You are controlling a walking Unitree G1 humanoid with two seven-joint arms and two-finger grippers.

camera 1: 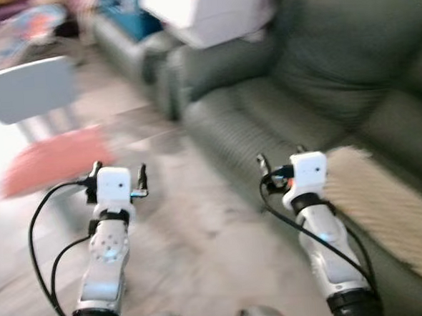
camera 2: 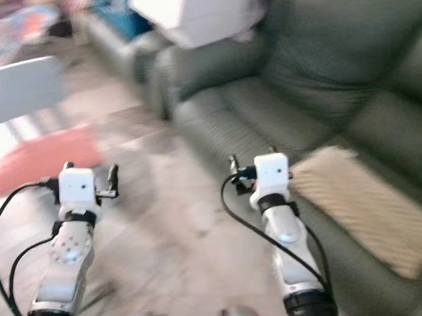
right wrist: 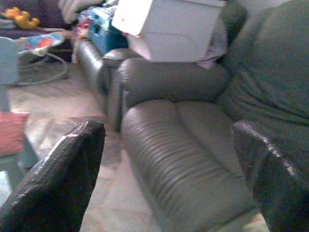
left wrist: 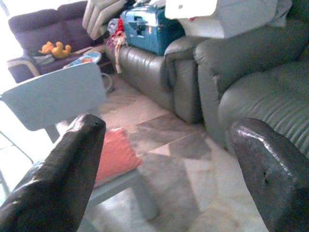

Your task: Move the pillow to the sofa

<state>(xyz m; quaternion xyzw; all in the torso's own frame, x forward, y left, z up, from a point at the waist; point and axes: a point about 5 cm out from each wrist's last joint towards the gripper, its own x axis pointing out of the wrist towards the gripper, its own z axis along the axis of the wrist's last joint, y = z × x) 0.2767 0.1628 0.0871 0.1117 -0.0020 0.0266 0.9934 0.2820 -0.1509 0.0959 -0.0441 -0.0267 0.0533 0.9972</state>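
Plainly, the flat coral-pink fabric pillow (camera 1: pixel 53 162) on the light blue chair (left wrist: pixel 116 186) lies nearer the left pincer (camera 1: pixel 117 176), gaping wide, empty.

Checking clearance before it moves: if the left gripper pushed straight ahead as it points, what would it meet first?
Probably the pink pillow on the light blue chair, just ahead of the open left gripper; depth is unclear.

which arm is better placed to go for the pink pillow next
Left, probably. The pink pillow lies on a light blue chair on the robot's left, just ahead of the open left pincer. The right pincer, also open, hovers by the green sofa, farther away.
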